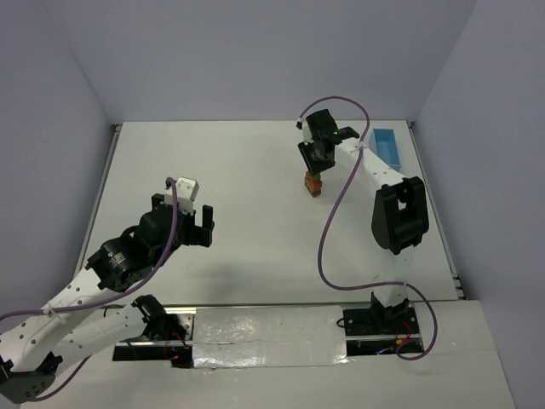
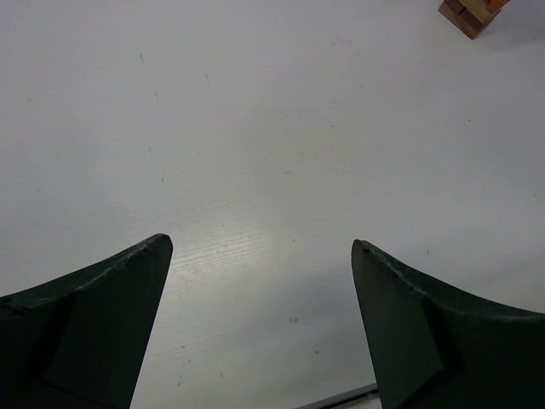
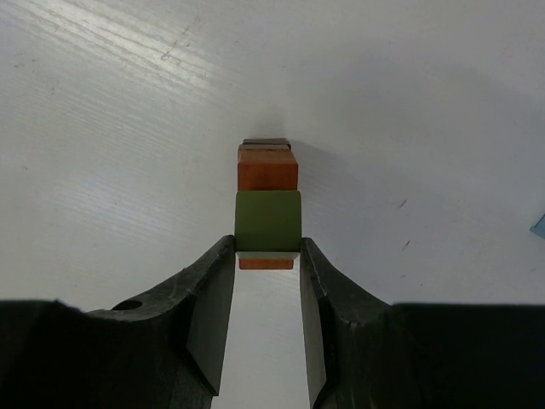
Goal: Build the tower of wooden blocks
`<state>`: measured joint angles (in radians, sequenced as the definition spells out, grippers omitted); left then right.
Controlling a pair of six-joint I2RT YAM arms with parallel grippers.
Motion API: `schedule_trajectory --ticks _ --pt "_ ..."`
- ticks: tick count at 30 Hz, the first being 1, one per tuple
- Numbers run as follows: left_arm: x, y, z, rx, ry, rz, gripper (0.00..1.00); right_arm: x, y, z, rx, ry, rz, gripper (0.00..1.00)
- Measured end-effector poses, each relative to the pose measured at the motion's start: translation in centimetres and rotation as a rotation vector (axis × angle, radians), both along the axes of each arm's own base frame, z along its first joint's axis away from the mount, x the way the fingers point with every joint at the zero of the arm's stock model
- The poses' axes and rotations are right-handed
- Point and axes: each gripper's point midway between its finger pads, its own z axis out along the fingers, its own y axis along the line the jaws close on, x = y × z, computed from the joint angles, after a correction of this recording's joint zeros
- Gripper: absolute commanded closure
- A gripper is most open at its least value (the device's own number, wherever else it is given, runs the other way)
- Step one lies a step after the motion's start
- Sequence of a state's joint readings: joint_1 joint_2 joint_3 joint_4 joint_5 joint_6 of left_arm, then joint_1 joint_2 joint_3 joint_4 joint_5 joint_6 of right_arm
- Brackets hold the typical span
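Note:
The wood block tower (image 1: 314, 183) stands on the white table, right of centre at the back. My right gripper (image 1: 317, 162) hangs right over it. In the right wrist view this gripper (image 3: 267, 247) is shut on an olive green block (image 3: 267, 220), with both fingertips pressed to its sides. Orange blocks (image 3: 267, 169) of the stack show directly under and beyond it; whether the green block rests on them I cannot tell. My left gripper (image 1: 181, 215) is open and empty over the bare table at mid left. In its wrist view the tower (image 2: 468, 13) shows at the top right corner, far from the gripper (image 2: 262, 247).
A light blue tray (image 1: 388, 146) lies at the back right by the table's edge; a sliver of the tray (image 3: 540, 226) also shows in the right wrist view. The right arm's purple cable (image 1: 328, 230) loops above the table. Grey walls enclose the table.

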<state>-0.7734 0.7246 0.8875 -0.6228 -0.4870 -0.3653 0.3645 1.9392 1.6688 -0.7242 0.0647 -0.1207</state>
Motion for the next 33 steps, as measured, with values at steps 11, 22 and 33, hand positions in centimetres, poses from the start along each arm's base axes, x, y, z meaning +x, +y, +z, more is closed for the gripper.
schedule_trajectory --ticks 11,22,33 --pt "-0.1 -0.2 0.0 -0.005 0.002 -0.009 0.0 0.2 0.1 -1.0 -0.008 0.021 -0.001 0.75" --pt "-0.1 -0.4 0.0 -0.009 0.006 -0.019 0.01 0.1 0.0 -1.1 -0.006 0.028 -0.012 0.35" --pt "-0.1 -0.4 0.0 -0.009 0.007 -0.019 0.01 -0.3 0.0 -1.2 -0.004 0.047 -0.024 0.17"
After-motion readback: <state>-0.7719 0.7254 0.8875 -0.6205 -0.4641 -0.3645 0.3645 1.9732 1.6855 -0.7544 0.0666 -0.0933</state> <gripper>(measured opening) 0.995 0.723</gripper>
